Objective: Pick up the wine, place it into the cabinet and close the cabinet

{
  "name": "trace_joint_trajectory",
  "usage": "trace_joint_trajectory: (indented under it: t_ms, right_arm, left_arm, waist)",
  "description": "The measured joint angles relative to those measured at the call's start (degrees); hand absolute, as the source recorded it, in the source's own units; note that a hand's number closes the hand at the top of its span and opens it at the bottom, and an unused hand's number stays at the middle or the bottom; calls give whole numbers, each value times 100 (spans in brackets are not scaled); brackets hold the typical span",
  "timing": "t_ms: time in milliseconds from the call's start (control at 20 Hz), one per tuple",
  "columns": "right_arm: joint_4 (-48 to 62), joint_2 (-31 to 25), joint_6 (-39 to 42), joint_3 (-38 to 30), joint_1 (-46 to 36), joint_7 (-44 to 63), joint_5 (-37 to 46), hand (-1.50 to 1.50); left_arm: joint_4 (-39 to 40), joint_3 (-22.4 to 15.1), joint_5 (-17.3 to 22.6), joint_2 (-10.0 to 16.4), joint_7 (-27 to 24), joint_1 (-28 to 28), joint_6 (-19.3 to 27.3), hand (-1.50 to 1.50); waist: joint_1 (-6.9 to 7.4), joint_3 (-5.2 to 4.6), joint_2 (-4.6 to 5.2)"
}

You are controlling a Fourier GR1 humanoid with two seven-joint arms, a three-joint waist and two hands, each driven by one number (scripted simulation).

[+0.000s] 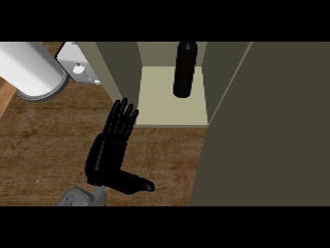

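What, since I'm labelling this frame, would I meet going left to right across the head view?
white cylinder → left hand, fingers straight → wine, upright inside the cabinet → cabinet door

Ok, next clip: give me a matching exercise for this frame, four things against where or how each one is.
Things:
1. wine bottle
2. left hand
3. cabinet door
4. white cylinder

Places or states:
A. swung open, filling the view's right side
B. at the view's top left
C. upright inside the cabinet, on its pale shelf
D. fingers straight, over the wooden counter

Pairs: 1-C, 2-D, 3-A, 4-B.
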Motion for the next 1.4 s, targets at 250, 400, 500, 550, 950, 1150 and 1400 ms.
trace_joint_trajectory:
  t_ms: [250, 400, 500, 550, 950, 1150, 1400]
  right_arm:
    - [2, -197, 384, 134, 10, -129, -24, -150]
    - [22, -420, 771, 363, 18, -171, -40, 150]
    - [30, -543, 1031, 535, -26, -227, -48, 150]
    - [36, -607, 1150, 592, -17, -283, -52, 150]
    - [39, -640, 1344, 1035, -112, -156, -42, 150]
    - [44, -599, 1342, 1160, -276, 26, -22, 150]
    - [37, -592, 1376, 1266, -505, 269, 2, 150]
  left_arm:
    - [-375, 224, 91, 385, -96, 439, -263, -150]
    - [-498, 473, 194, 699, -152, 614, -487, -150]
    - [-530, 611, 238, 856, -212, 723, -624, -150]
    - [-574, 673, 245, 914, -218, 762, -636, -150]
    - [-949, 1282, 576, 1496, -152, 1215, -1008, -150]
    - [-866, 1625, 789, 1755, -112, 1268, -1324, -150]
    - [-828, 1916, 923, 1999, -110, 1407, -1628, -150]
  waist:
    - [-18, 0, 10]
    - [-12, 0, 13]
    - [-8, -1, 17]
    - [-12, -1, 17]
    - [-13, -10, 12]
    - [-10, -14, 15]
    - [19, -19, 19]
